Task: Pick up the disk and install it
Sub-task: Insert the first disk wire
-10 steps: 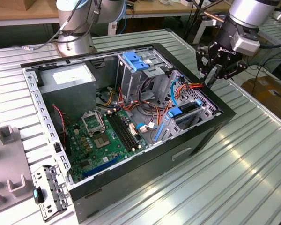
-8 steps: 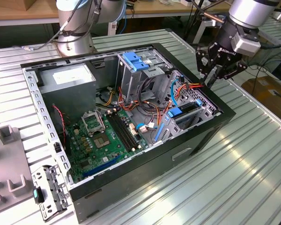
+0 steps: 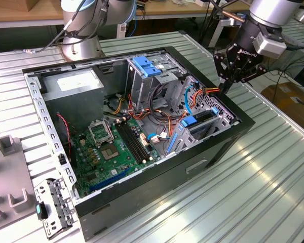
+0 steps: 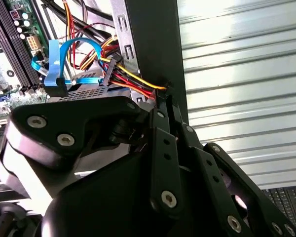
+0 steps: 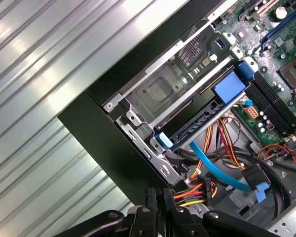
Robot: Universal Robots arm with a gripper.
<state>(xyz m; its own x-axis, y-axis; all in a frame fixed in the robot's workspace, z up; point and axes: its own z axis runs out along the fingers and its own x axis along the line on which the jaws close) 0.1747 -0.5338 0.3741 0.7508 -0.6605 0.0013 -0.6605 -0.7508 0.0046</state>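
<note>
**A:** Item one, the gripper?

**B:** Gripper (image 3: 225,87), black, on the arm. In the exterior view it hangs at two o'clock from the middle of the open computer case (image 3: 142,195), over the case's rim. The fingers are drawn together. Their tips meet at the red-and-yellow wire bundle (image 3: 212,91). Both wrist views show the same: gripper (image 4: 164,96) (image 5: 158,195), bundle (image 4: 130,78) (image 5: 192,191). The bundle is nipped between the tips.

**A:** Item two, the disk?

**B:** Disk (image 3: 205,119), dark slab with blue carrier ends. It sits in the grey drive cage at three o'clock from the case's middle, apart from the gripper. The first wrist view shows it (image 5: 200,121) seated between the cage's metal walls.

**A:** Other stock?

**B:** Green motherboard (image 3: 109,152) at eight o'clock. Grey box (image 3: 71,83) with a white sticker at ten. Blue latch (image 3: 144,66) at twelve. The case stands on a ribbed metal table (image 3: 253,202).
</note>
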